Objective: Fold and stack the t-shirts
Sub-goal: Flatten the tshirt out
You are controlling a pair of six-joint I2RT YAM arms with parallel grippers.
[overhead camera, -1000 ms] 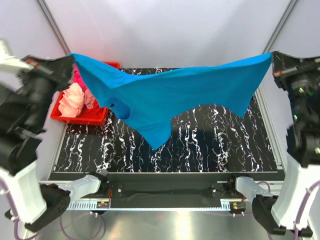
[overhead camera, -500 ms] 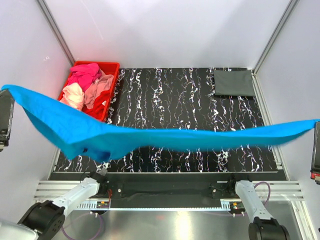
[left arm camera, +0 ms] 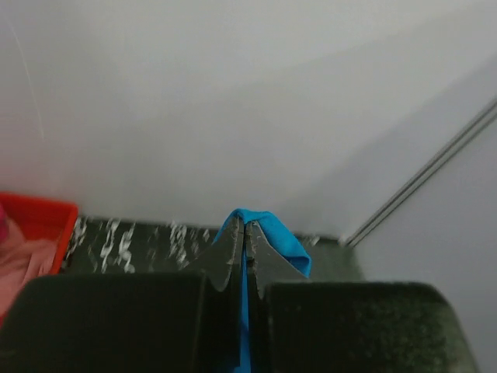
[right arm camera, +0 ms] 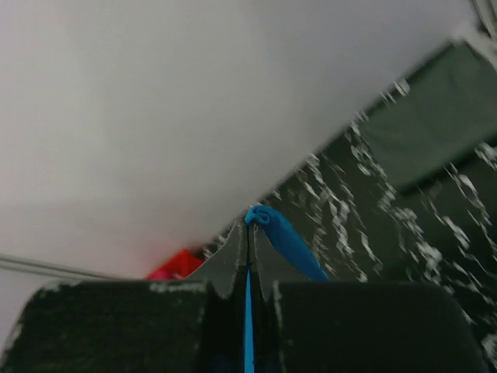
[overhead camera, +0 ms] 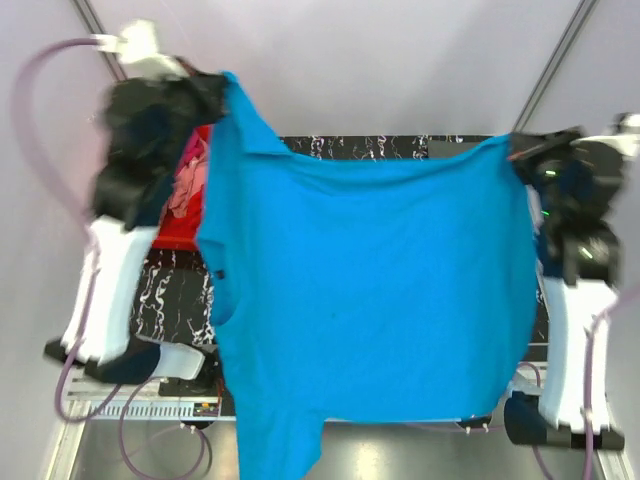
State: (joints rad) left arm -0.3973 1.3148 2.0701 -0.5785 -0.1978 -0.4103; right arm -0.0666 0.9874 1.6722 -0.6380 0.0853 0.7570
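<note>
A bright blue t-shirt [overhead camera: 370,280] hangs spread wide in the air between my two grippers and covers most of the table in the top view. My left gripper [overhead camera: 222,88] is shut on its upper left corner, high at the back left; blue cloth [left arm camera: 268,237] pokes out past the closed jaws. My right gripper [overhead camera: 517,150] is shut on the upper right corner; a blue fold [right arm camera: 281,237] shows at its tips. A dark grey folded shirt [right arm camera: 427,116] lies on the table at the back right. Pink shirts [overhead camera: 188,180] lie in the bin.
A red plastic bin [overhead camera: 175,232] stands at the back left, partly hidden behind my left arm. The black marbled table [overhead camera: 400,146] shows at the back edge and on the left. White walls close in on all sides.
Both arms swung the blue shirt down from stretched across the middle of the table. It now hangs full and flat facing the camera.
</note>
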